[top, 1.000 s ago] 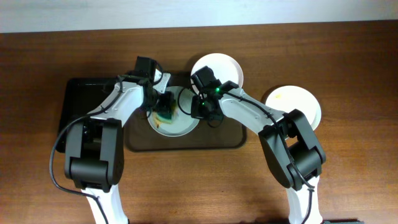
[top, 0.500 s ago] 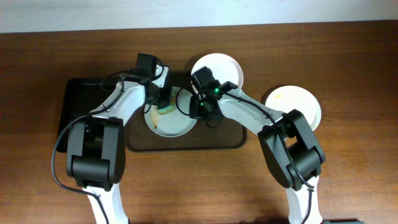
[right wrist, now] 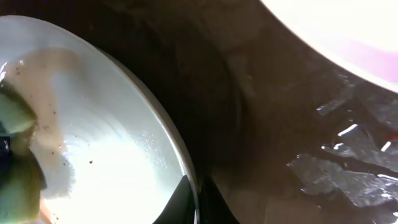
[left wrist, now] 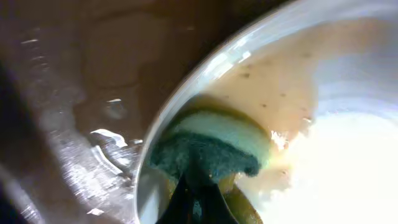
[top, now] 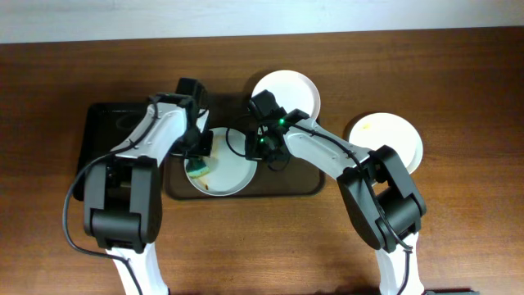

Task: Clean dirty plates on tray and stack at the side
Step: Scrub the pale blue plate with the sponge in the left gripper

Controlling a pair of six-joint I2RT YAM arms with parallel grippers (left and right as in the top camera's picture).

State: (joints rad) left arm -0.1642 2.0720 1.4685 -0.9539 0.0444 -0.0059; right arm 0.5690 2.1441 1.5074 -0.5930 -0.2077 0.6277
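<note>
A pale blue-green plate (top: 225,172) with brownish smears lies on the dark-brown tray (top: 278,187). My left gripper (top: 201,156) is shut on a green-and-yellow sponge (left wrist: 211,144), which presses on the plate's left inner rim (left wrist: 186,99). My right gripper (right wrist: 198,200) is shut on the same plate's right rim (right wrist: 177,149), one finger inside and one outside. The sponge (right wrist: 15,163) shows at the left edge of the right wrist view. A white plate (top: 288,90) sits at the tray's far edge. Another white plate (top: 386,139) with a faint yellow streak lies on the table to the right.
A smaller black tray (top: 106,135) lies on the wooden table left of the brown tray, under my left arm. The brown tray's wet floor (right wrist: 273,130) shows between the two plates. Both arms reach over the tray from either side.
The left gripper has swept the sponge from the plate's far middle to its left side. The plate has shifted slightly leftward and nearer, with the right gripper still on its rim.
</note>
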